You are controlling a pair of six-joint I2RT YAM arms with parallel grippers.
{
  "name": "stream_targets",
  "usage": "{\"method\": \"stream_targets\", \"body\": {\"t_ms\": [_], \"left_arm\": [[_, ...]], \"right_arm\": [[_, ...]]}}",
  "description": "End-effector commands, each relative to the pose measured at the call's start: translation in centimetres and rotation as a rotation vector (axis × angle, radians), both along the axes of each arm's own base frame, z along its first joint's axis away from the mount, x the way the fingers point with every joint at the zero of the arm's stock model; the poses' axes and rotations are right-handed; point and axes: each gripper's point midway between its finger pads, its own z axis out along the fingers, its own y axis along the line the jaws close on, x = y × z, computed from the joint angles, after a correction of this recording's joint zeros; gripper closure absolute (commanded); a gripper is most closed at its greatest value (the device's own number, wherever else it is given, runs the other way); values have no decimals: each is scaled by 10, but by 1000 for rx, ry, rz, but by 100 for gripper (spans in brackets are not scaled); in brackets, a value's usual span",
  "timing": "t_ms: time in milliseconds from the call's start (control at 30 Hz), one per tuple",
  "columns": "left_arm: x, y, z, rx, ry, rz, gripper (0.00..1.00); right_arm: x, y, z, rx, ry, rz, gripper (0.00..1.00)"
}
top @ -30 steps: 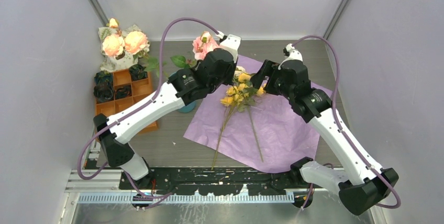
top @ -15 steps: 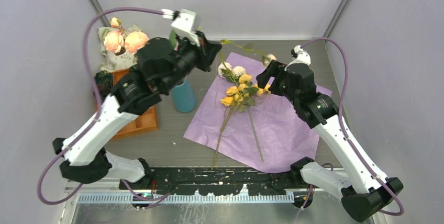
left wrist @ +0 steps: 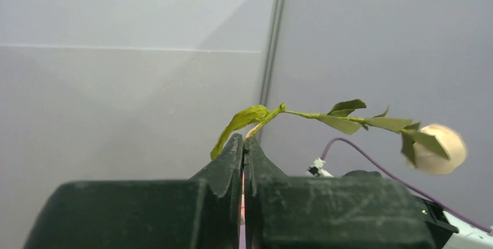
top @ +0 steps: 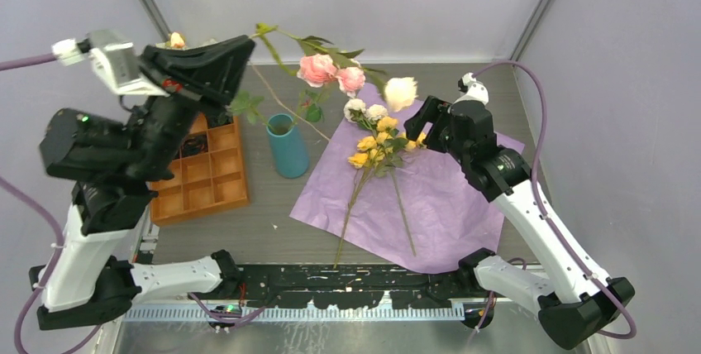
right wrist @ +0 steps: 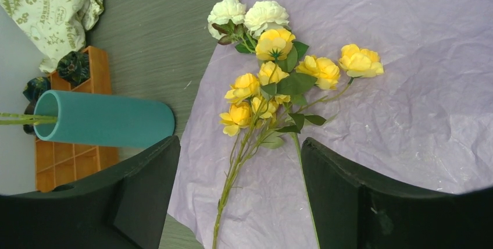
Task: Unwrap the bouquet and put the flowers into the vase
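Note:
My left gripper (top: 246, 44) is raised high at the back left, shut on the green stem of a branch with a single cream bloom. In the left wrist view the stem (left wrist: 264, 122) comes out between the closed jaws of my left gripper (left wrist: 244, 141). The branch hangs above the teal vase (top: 288, 145). A green stem (right wrist: 17, 119) reaches into the mouth of the vase (right wrist: 104, 124). Yellow and cream flowers (top: 376, 143) lie on the open lilac paper (top: 446, 197). My right gripper (top: 417, 126) hovers open over them, its fingers well apart (right wrist: 238, 150).
An orange tray (top: 207, 176) with square compartments sits left of the vase, partly behind my left arm. A cream cloth bag (right wrist: 52, 10) with green print lies at the back left. Grey walls close in on three sides.
My left arm has swung up and to the left, lifting the branch with the cream bloom from beside the vase to high above it. The right gripper has stayed almost still.

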Motion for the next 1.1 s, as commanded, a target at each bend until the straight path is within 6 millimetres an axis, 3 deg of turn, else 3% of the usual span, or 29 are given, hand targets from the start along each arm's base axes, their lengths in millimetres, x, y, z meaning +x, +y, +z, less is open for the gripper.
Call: {"method": "stream_targets", "body": {"t_ms": [0,200,433,567,733,1067], "left_arm": [[1,41,17,-48,-90,166,100],[28,69,-3,-9,-64,416,100],[56,66,-23,48,-47,588,100],[59,63,-16,39,-37,588,100],[53,78,2,-7,-17,604,100],[70,96,-2,80,81,804,100]], "right_arm": [[7,6,5,37,-27,4,19],[9,12,4,53,-21,20,19],[11,17,-1,60,-7,35,19],[12,16,-1,52,-7,32,19],[13,17,-3,52,-7,34,19],[14,19,-6,55,2,38,19]]}}
